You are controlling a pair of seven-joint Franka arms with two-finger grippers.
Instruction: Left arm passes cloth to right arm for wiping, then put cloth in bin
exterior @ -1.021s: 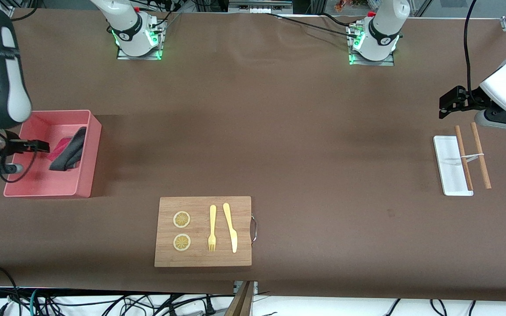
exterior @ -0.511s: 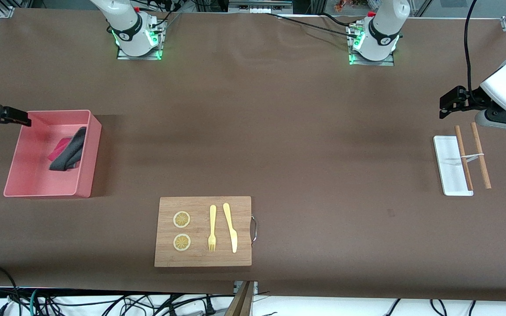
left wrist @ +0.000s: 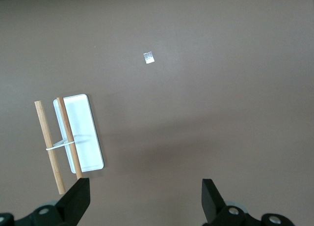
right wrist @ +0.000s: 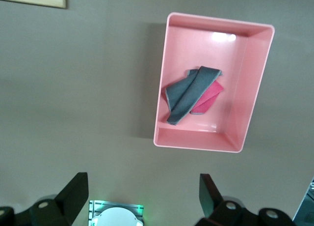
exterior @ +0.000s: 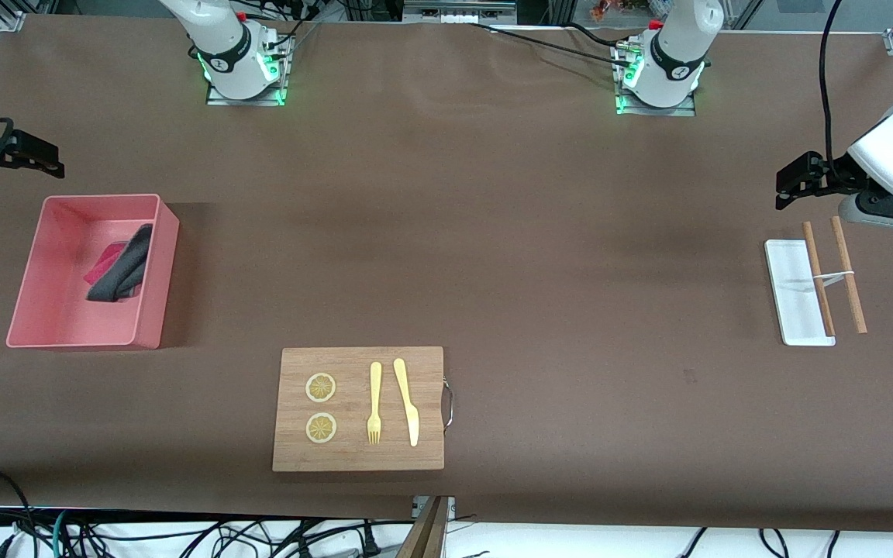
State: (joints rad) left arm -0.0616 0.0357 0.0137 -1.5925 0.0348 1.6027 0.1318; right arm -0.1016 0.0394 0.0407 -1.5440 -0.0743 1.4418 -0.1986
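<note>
Cloth (exterior: 119, 267) lies crumpled in the bin (exterior: 150, 310); right end effector (exterior: 42, 157) beside it and left end effector (exterior: 790, 184), both spread, empty.

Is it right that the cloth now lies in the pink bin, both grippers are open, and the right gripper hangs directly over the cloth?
Not quite. The cloth does lie in the bin, and both grippers are open, but the right gripper is not over the cloth: the front view shows it over bare table beside the bin. The left gripper waits over the table by the white tray.
</note>
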